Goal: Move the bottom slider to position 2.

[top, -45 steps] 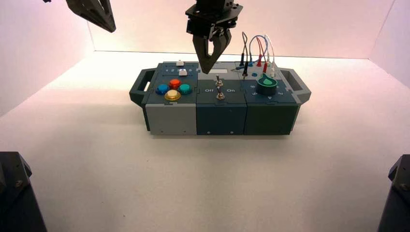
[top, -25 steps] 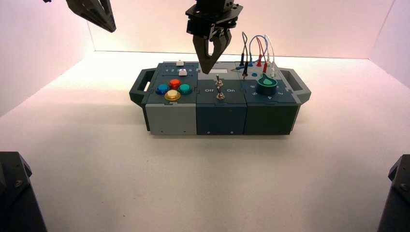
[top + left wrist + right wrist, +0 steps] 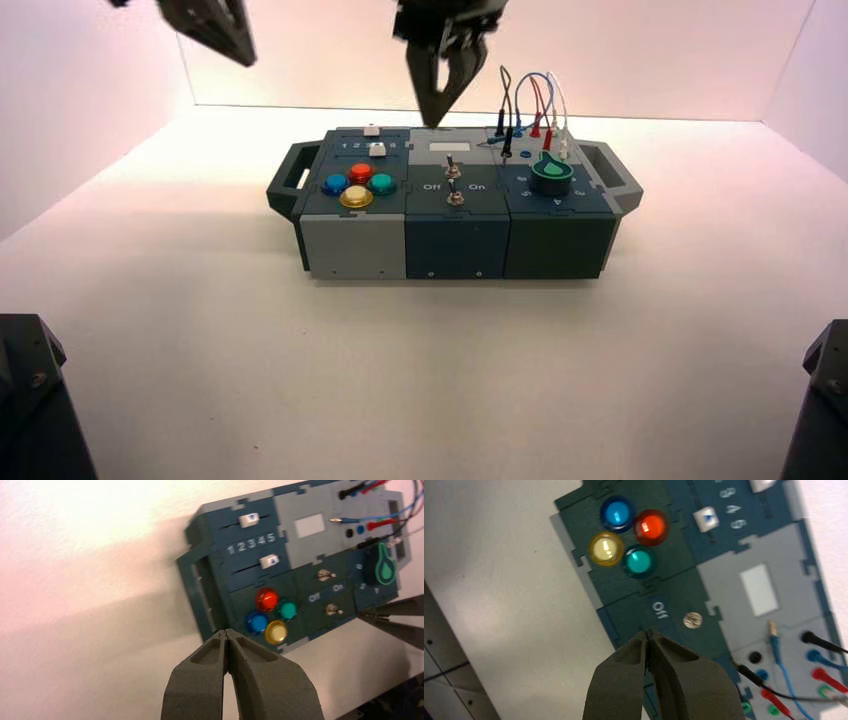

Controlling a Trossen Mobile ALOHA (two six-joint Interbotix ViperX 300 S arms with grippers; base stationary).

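Observation:
The bottom slider [image 3: 377,149] is a small white knob on the box's left panel, just behind the coloured buttons. In the left wrist view the bottom slider [image 3: 269,561] sits under the far end of the row 1 2 3 4 5, well away from position 2 [image 3: 241,547]. In the right wrist view the bottom slider [image 3: 705,519] lies beside 4 and 5. My right gripper [image 3: 437,118] hangs shut above the box's middle rear, touching nothing. My left gripper [image 3: 240,52] is shut and raised off to the box's far left.
A second white slider [image 3: 372,129] sits behind the numbered one. Four round buttons [image 3: 360,184], two toggle switches [image 3: 452,180], a green knob [image 3: 551,172] and looped wires [image 3: 530,105] fill the box top. White walls enclose the table.
My right gripper has risen away from the box top and stays shut. The left gripper has drifted slightly right. The bottom slider has not moved.

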